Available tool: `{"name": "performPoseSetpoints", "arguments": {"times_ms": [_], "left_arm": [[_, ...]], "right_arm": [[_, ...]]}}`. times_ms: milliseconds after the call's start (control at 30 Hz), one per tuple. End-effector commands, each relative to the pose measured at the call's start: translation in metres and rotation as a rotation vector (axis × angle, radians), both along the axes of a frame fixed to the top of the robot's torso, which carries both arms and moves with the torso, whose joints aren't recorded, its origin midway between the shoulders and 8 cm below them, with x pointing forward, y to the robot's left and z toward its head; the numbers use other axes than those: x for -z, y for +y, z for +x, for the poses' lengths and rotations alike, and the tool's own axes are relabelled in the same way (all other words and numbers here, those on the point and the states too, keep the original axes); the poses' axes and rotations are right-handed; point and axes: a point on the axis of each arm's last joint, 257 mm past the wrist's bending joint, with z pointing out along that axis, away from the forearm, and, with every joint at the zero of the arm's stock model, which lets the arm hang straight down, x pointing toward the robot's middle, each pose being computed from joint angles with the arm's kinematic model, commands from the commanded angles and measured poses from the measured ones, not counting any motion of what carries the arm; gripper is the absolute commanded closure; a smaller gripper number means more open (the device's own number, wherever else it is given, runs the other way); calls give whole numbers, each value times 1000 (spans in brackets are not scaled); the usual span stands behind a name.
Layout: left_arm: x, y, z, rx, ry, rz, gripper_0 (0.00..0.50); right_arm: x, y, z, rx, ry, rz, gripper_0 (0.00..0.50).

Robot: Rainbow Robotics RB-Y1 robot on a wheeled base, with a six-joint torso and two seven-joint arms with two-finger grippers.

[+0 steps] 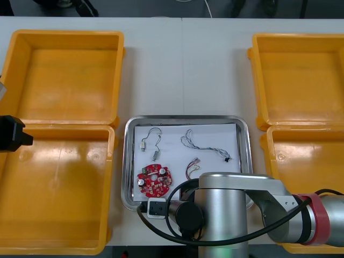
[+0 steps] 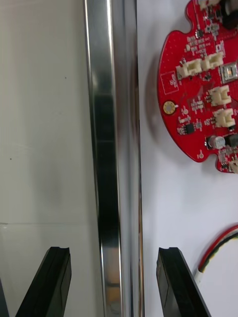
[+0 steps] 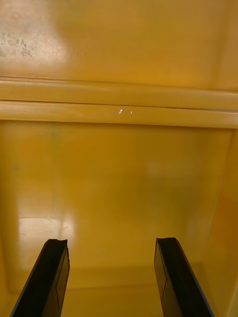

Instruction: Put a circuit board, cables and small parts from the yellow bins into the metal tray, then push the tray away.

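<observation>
The metal tray sits on the table between the two pairs of yellow bins, and it looks loaded. On its white floor lie the round red circuit board near the corner closest to me, the twisted blue and white cable toward the far side, and the red and yellow cable just beside my right arm. There is also a thin pale wire carrying what I take to be small metal parts. None of these pieces touches another.

The bins look bare where I can see into them, though my right arm covers part of the near right one. So I judge the filling done and only the push left.

My right gripper hangs at the tray's near rim with its fingers spread and holding nothing. One finger is over the bare table outside the rim and the other is over the white floor inside, with the shiny rim running between them. The circuit board lies a little beyond the inner finger. I cannot tell whether either finger touches the tray.

My left gripper waits over the left bins, fingers apart and empty, above the inside of one bin, to one side of the ridge where the two bins meet.
</observation>
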Motion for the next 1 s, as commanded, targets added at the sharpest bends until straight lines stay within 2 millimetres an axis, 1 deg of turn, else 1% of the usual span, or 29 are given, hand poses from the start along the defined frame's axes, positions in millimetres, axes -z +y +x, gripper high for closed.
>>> {"name": "performPoseSetpoints", "arguments": {"times_ms": [33,700,767,833,867,900,933,967,1000], "left_arm": [[-2,6,-7,117,0,104,0],[-2,6,-7,117,0,104,0],[-2,6,-7,117,0,104,0],[-2,6,-7,117,0,104,0],[-2,6,-7,117,0,104,0],[-2,6,-7,117,0,104,0],[-2,6,-7,117,0,104,0],[-2,6,-7,117,0,104,0],[-2,6,-7,117,0,104,0]], "right_arm": [[9,14,-15,-65,15,5,0],[13,12,-14,-79,-28,-14,0],[14,11,-14,-78,-29,-18,44],[13,12,-13,-77,-32,-15,127],[14,12,-14,-76,-30,-15,148],[13,13,-14,-74,-30,-13,206],[13,12,-14,-75,-30,-13,287],[13,13,-14,-75,-31,-13,323],[13,13,-13,-75,-34,-11,372]]}}
